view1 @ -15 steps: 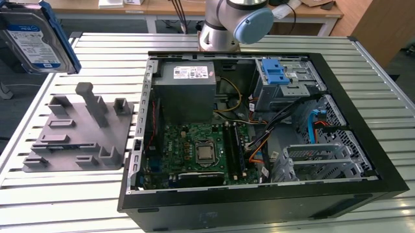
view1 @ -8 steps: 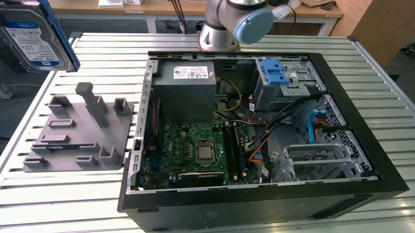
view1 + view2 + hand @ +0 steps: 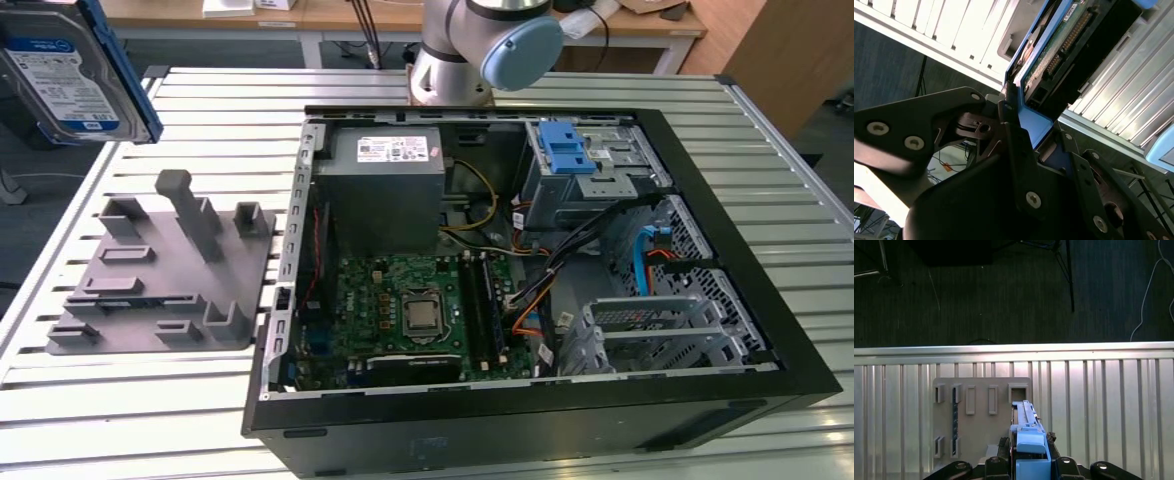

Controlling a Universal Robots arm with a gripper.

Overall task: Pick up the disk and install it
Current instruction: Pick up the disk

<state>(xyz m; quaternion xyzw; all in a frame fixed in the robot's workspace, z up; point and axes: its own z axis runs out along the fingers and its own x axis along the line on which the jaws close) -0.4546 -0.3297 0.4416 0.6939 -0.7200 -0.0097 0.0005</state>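
The disk (image 3: 74, 75), silver-grey with a blue-and-white label and blue side rails, hangs in the air at the exterior view's far left, above and behind the grey holder plate (image 3: 160, 270). In the first wrist view my gripper (image 3: 1030, 460) is shut on the disk (image 3: 1028, 432), edge-on with its blue rail between the black fingers (image 3: 1003, 446), above the holder plate (image 3: 981, 420). The second wrist view shows the disk (image 3: 1064, 40) from below, circuit board side visible, clamped in the gripper (image 3: 1041, 145).
An open black computer case (image 3: 747, 250) lies on the slatted metal table (image 3: 174, 420). Inside are a grey power supply (image 3: 380, 190), a motherboard (image 3: 414, 310), a drive bay with a blue latch (image 3: 567, 150) and a metal drive cage (image 3: 654, 330). The arm's base (image 3: 467, 50) stands behind the case.
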